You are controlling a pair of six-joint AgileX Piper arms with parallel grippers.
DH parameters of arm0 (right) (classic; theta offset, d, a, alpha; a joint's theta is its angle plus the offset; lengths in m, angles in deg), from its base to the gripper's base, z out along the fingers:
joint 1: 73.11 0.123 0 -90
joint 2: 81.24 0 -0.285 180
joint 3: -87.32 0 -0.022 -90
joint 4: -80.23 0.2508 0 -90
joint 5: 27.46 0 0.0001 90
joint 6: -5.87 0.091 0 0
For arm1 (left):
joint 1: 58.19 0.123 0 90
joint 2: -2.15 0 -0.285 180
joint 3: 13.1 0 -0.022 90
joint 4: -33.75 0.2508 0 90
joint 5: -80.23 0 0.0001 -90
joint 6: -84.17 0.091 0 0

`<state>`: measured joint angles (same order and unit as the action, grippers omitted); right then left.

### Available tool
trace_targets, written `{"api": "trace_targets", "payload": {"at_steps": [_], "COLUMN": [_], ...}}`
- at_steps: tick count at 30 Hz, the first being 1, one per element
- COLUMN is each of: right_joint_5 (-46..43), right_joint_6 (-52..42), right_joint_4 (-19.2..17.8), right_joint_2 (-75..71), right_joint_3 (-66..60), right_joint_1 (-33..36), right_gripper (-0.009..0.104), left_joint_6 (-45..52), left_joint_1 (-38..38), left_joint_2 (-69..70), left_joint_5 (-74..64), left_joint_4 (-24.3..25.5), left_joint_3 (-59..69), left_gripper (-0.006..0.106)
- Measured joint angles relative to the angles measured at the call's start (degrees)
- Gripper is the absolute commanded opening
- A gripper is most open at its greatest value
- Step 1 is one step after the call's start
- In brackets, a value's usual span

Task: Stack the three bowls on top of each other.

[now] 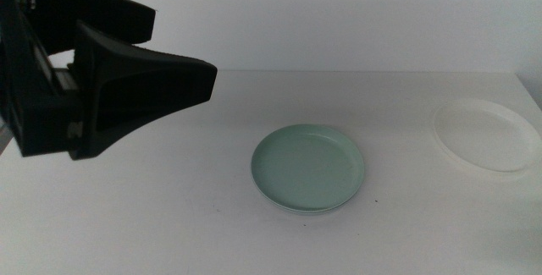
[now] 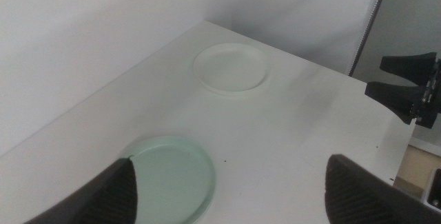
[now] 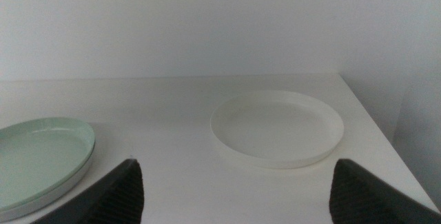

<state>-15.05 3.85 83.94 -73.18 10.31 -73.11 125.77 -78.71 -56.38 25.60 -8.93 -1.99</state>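
Mint green shallow plastic dish (image 1: 308, 167), centre frame, is judged light, stiff and slippery; its low rim should be pinched. White matching dish (image 1: 486, 134) lies far right, while the left tool (image 1: 127, 80), upper left, is held spread.

No text, label, brand, number or sign can be read anywhere in these views.

The mint green round dish (image 1: 308, 167) sits mid-desk (image 1: 169, 233); the white round dish (image 1: 486, 134) lies well apart, right and slightly behind.
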Motion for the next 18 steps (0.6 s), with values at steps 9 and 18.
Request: {"api": "trace_targets", "payload": {"at_steps": [9,18], "right_joint_5": [-2.3,23.4], "right_joint_6": [0.4,18.1], "right_joint_4": [0.7,2.0], "right_joint_2": [0.0,23.7], "right_joint_3": [1.3,28.1], "right_joint_1": [0.0,0.0], "right_gripper": [0.086,0.086], "left_joint_6": [0.0,0.0], "left_joint_1": [0.0,0.0], "left_joint_2": [0.0,0.0], "left_joint_5": [0.1,0.2], "left_joint_4": [0.0,0.0], "left_joint_3": [0.0,0.0], "left_gripper": [0.094,0.094]}}
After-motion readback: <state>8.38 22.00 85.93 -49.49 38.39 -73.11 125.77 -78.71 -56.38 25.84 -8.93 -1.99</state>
